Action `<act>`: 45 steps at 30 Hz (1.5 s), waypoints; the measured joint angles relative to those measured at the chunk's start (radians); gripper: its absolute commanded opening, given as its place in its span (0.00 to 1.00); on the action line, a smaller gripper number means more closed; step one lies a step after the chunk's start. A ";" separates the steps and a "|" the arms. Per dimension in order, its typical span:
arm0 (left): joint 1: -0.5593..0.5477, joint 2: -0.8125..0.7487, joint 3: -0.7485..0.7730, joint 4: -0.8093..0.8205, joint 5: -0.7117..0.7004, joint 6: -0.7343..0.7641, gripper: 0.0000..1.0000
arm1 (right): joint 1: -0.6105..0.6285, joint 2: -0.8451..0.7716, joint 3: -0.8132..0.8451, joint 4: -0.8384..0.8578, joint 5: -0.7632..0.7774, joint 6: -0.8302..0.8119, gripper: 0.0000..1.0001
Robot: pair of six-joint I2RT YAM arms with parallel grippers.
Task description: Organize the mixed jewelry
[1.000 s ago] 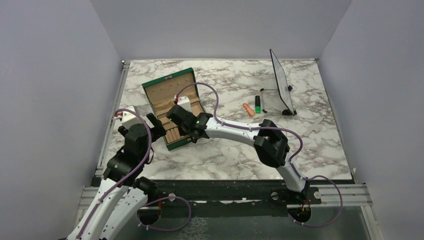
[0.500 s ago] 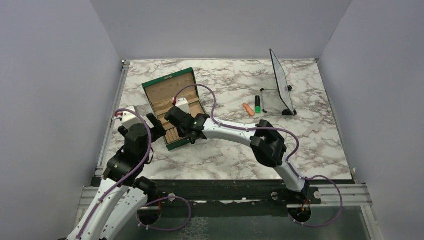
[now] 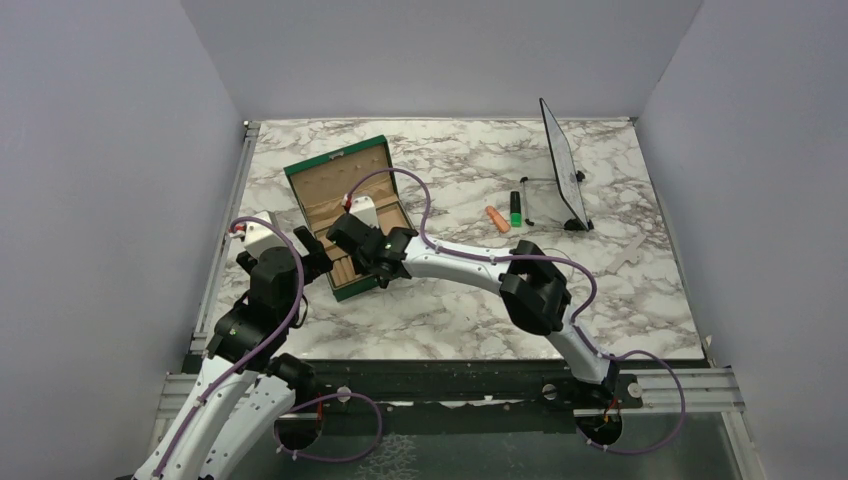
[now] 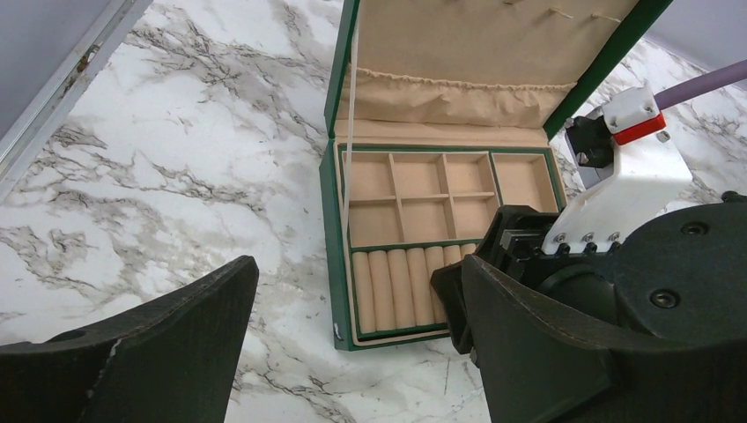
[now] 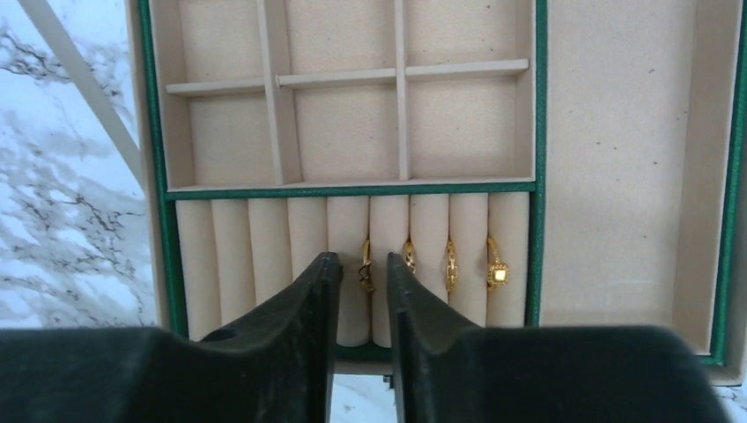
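Observation:
The green box (image 3: 372,152) lies open, its lid raised. In the right wrist view several gold rings stand in the slots of its beige ring rolls (image 5: 264,256); the leftmost ring (image 5: 366,267) lies just ahead of my right gripper (image 5: 362,260). Those fingers hang narrowly open over the rolls, and I see nothing pinched between them. Another ring (image 5: 498,273) with a square face sits at the right end. My left gripper (image 4: 357,282) stands wide open and holds nothing, high over the marble by the box's near left corner (image 4: 339,339).
The square compartments (image 5: 348,132) and the long side tray (image 5: 617,159) hold nothing visible. An orange cylinder (image 3: 496,218) and a green-and-black marker (image 3: 516,207) lie right of the box. A dark panel (image 3: 562,165) stands on a stand to the right of them. A metal rail (image 3: 238,190) runs along the left edge.
My right gripper's jaws have parted from shut, leaving the ring in its slot. The right arm has crept slightly left. The left arm has not moved.

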 measured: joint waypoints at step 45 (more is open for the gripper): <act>0.000 0.096 -0.209 0.035 0.397 -0.292 0.64 | -0.288 -0.232 -0.360 0.127 -0.137 -0.119 0.30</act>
